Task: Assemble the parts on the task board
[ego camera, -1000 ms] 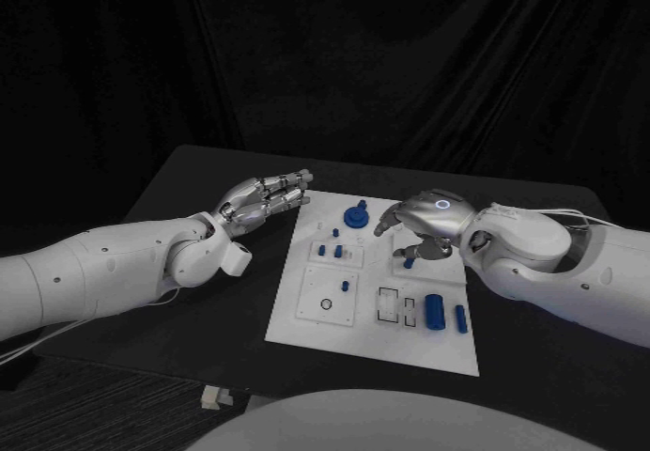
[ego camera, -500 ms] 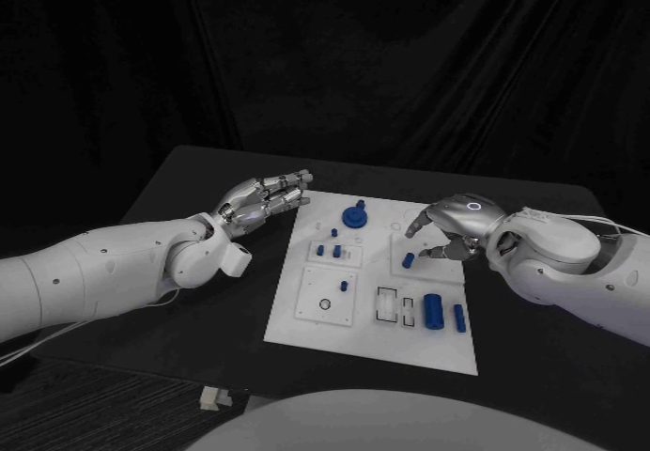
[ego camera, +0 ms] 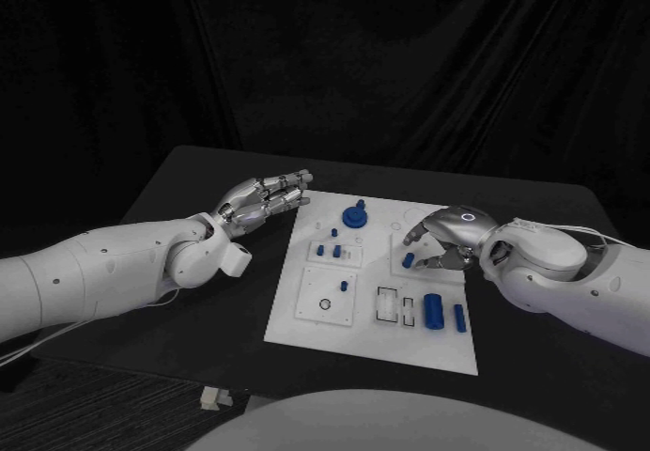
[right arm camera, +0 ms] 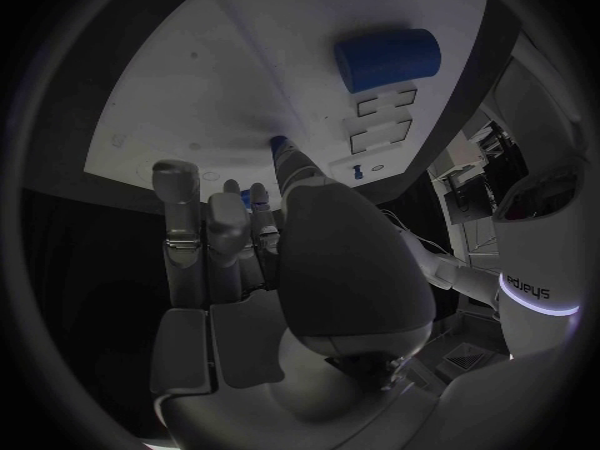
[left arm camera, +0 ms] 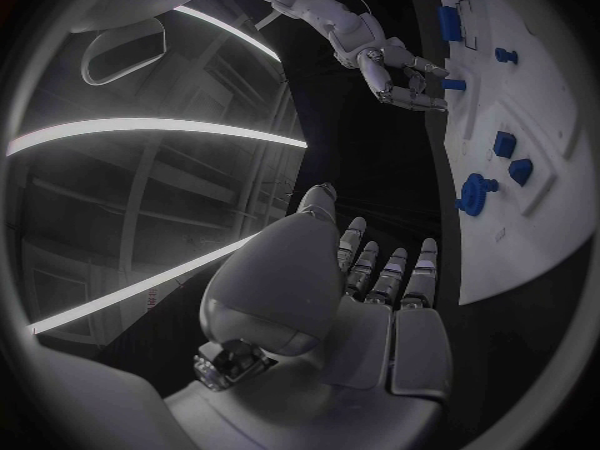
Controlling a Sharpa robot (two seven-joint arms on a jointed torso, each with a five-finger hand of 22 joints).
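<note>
While the silver left hand (ego camera: 266,200) hovers empty, fingers apart, beside the flat white task board (ego camera: 319,324), I see the silver right hand (ego camera: 443,239) reaching for a small blue peg (left arm camera: 453,85).

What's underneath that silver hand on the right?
Under the right hand lies the white task board, and a small blue part sits at its fingers. The board surface beneath the palm is mostly bare.

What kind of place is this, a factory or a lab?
Probably a robot test lab: a black table against dark curtains, holding just a white task board with small blue parts.
</note>
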